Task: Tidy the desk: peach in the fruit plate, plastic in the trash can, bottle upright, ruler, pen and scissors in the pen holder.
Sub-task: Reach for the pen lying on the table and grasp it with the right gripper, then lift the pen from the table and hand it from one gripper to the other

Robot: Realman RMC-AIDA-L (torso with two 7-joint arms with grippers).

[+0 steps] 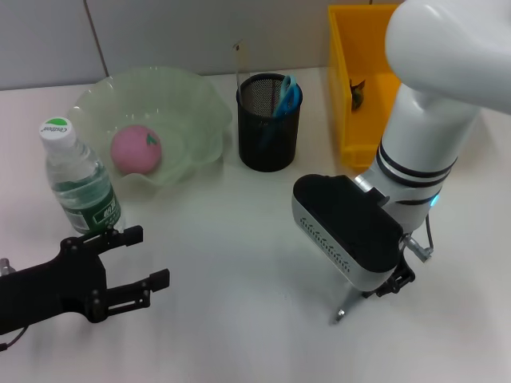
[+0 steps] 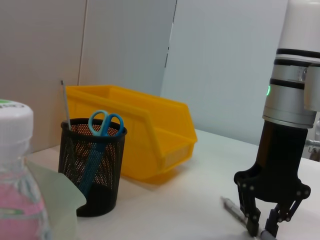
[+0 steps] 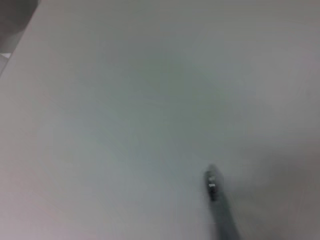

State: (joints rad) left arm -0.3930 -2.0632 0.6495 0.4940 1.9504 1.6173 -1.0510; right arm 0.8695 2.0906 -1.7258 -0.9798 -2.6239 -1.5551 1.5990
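— Largest first?
— White tabletop [image 1: 239, 239], spread under everything. At the back right, open yellow plastic bin [image 1: 359, 88], something small and dark inside, too unclear to name.
— Then the arms?
— right gripper [image 2: 262, 227] lowered to the near right of the tabletop, pointing straight down. left gripper [image 1: 148, 257] low at the near left, fingers [image 1: 160, 279] spread wide, nothing between them.
— Further down in size?
— Pale green wavy-edged fruit plate [image 1: 200, 104] at the back left, round pink peach [image 1: 136, 148] lying in it. Just beside, black mesh pen holder [image 1: 269, 136], with blue-handled scissors [image 1: 285, 96] standing handles up and clear thin ruler [image 1: 239, 60] upright at the rim. Clear water bottle with white cap [image 1: 76, 179] standing upright, in front of the plate's left side.
— And the smallest?
— Slim grey pen [image 2: 234, 209], flat on the tabletop under the right gripper. Long axis level, free end pointing toward the robot and slightly to its left. Fingers [image 2: 254, 220] drawn close on either side of the far end, not yet pinching it.
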